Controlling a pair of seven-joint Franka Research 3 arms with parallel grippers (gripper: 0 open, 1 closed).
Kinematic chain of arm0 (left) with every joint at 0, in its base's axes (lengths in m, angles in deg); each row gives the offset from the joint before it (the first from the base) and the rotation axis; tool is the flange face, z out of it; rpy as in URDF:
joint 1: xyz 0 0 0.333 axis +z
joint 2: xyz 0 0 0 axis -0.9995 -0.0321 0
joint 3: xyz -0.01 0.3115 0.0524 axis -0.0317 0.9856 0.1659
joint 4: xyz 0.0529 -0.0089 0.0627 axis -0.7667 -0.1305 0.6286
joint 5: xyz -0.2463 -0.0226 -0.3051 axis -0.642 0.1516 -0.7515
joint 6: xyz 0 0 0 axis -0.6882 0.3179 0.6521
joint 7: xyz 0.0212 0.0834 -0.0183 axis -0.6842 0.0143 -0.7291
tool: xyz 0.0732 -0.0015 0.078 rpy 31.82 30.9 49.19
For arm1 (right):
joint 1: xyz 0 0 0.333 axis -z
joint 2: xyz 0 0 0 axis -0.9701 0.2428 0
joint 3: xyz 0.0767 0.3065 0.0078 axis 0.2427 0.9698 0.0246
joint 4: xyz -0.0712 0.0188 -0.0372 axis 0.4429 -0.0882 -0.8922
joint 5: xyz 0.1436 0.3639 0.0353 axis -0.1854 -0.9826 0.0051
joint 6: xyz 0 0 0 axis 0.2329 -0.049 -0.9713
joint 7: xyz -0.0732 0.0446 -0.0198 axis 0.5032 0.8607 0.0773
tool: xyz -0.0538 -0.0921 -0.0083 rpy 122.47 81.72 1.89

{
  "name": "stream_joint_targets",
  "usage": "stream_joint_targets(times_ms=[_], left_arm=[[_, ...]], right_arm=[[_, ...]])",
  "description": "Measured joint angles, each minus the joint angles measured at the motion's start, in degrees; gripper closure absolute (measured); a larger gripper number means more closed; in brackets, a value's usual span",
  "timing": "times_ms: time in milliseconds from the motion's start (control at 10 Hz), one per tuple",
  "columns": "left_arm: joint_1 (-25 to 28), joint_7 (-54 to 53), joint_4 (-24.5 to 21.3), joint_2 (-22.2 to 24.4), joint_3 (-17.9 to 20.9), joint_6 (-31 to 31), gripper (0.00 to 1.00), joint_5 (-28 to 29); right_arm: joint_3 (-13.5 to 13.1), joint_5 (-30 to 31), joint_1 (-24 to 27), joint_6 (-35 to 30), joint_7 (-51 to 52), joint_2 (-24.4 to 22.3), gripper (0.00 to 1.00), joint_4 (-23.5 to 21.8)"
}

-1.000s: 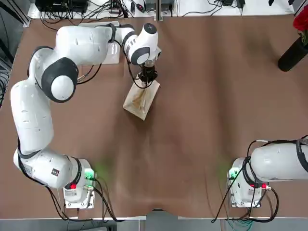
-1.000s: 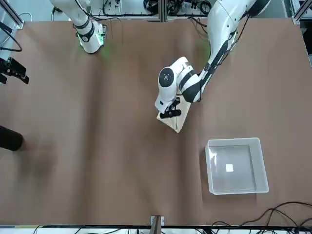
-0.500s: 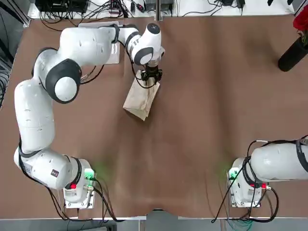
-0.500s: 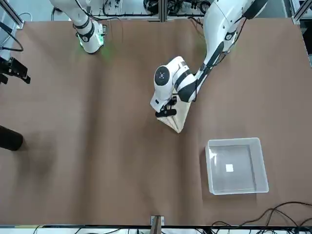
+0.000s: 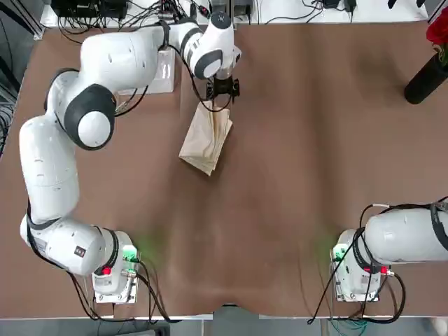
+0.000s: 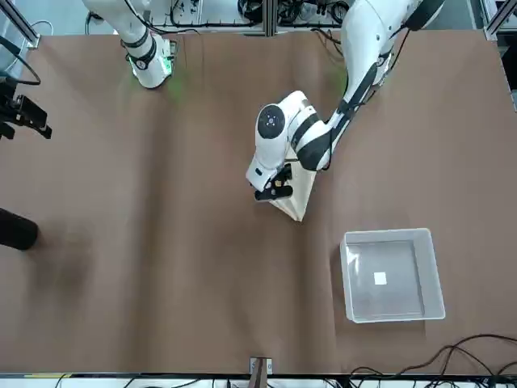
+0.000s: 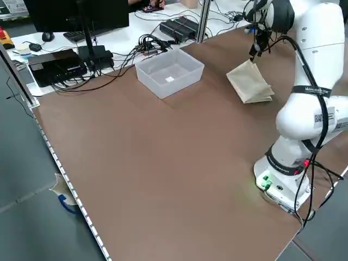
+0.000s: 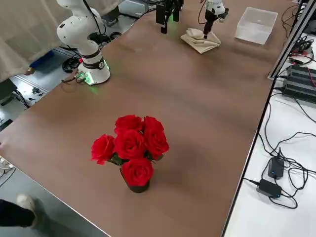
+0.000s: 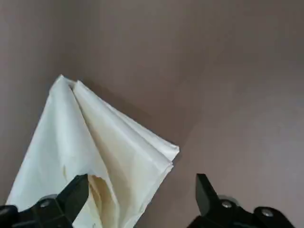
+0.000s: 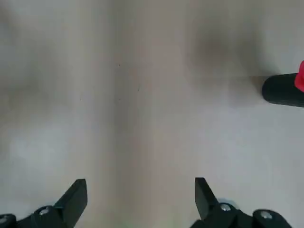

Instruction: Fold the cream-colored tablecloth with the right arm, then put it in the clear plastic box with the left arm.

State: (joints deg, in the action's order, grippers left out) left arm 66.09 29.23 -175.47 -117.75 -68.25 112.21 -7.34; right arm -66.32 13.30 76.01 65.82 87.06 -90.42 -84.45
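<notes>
Right gripper [image 10: 141, 183] idle off at table's right, fingers apart. Tablecloth [image 5: 204, 143] folded on table, now let go: left gripper [image 9: 141, 183] has just spread its fingers and shifted off to the cloth's far end, so box transfer looks pending, probably needs a regrasp. Clear plastic box [image 6: 393, 275] beyond, empty.

The cloth [image 7: 250, 82] is plain cream. The box [image 6: 393, 276] is translucent whitish, with a small white square at its base. The worktop [image 5: 280, 175] is plain brown. Both arms are white with black bands, their bases glowing green, with a red spot. The roses [image 8: 131, 143] are red with green leaves, in a black vase [image 5: 425, 80]. The pincers are black.
</notes>
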Motion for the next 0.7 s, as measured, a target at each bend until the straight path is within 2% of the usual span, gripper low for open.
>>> stream_joint_targets(times_ms=[400,700], left_arm=[[0.55,-5.22,0.19,3.70,0.11,-0.78,0.00,-4.69],[1.78,-15.33,0.25,5.59,0.21,-3.63,0.00,-9.83]], right_arm=[[0.00,0.00,-0.01,0.00,0.00,0.00,0.00,-0.06],[-0.01,0.03,-0.02,0.00,0.00,0.00,0.00,-0.06]])
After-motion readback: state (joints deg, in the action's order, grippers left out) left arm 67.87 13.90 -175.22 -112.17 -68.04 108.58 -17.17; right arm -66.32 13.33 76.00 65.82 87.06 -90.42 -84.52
